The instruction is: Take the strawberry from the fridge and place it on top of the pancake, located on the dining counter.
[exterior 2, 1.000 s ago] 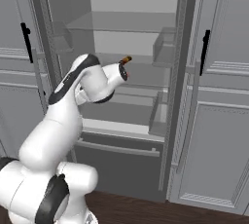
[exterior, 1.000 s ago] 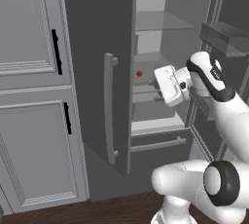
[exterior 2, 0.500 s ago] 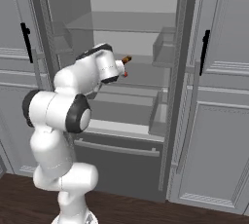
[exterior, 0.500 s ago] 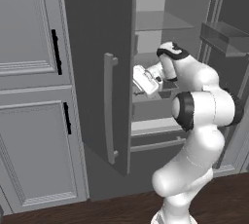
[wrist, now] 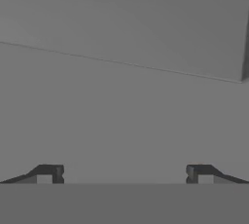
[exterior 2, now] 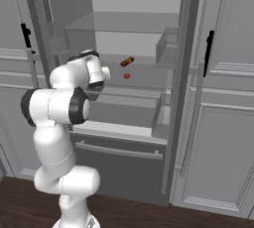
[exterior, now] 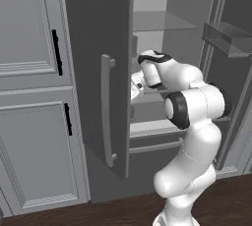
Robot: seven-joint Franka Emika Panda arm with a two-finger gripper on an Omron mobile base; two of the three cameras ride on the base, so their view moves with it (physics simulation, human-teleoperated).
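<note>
The strawberry [exterior 2: 127,75], a tiny roundish red fruit, lies on a clear glass shelf [exterior 2: 149,76] in the middle of the fridge [exterior 2: 134,33], a tall dark grey appliance with a pale grey interior, both of its doors standing open. Just behind the strawberry and slightly to its right on the same shelf lies a small orange-brown and yellow item [exterior 2: 127,62], apart from the fruit. A second clear glass shelf [exterior 2: 124,21] spans the compartment above, and a dark grey drawer front [exterior 2: 119,142] lies beneath the open compartment below.

The gripper [wrist: 124,174] of the white arm, its two small dark fingertips [wrist: 51,173] seen in the hand view, stands fully open with nothing between the fingertips; before it lies a plain grey surface crossed by a faint slanting edge. In the right base view the gripper [exterior 2: 105,75] is level with the strawberry's shelf and to the left of the fruit, well away from it, by the inside of the left door. In the left base view the hand is partly hidden behind the edge of the open left door [exterior: 98,72], a dark grey panel bearing a slim grey bar handle [exterior: 107,109].

To the left of the fridge stands a light grey panelled cabinet [exterior: 29,97] with black handles [exterior: 56,52]. The floor [exterior 2: 149,217] is dark wood.
</note>
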